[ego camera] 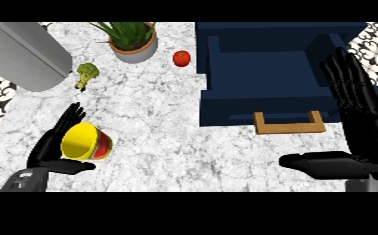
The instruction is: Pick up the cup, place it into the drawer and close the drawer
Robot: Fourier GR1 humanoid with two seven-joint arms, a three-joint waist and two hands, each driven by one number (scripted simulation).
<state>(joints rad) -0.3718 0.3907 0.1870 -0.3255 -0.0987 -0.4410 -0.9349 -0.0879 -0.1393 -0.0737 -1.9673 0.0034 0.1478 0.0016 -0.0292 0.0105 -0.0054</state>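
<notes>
A cup (87, 142), yellow inside with a red and green outside, stands upright at the lower left of the marble counter. My left hand (52, 146) is right beside it with straight fingers behind it and the thumb below it, open and touching or nearly touching the cup. The dark blue drawer (221, 86) stands pulled out at the right, its inside bare, with a wooden handle (289, 124) on its front. My right hand (353, 104) is open at the far right, fingers pointing up over the drawer's right side, thumb stretched left.
A potted plant (133, 40) stands at the back. A tomato (181, 58) lies near the drawer's left corner. A broccoli floret (86, 73) lies left, next to a large grey cylinder (29, 54).
</notes>
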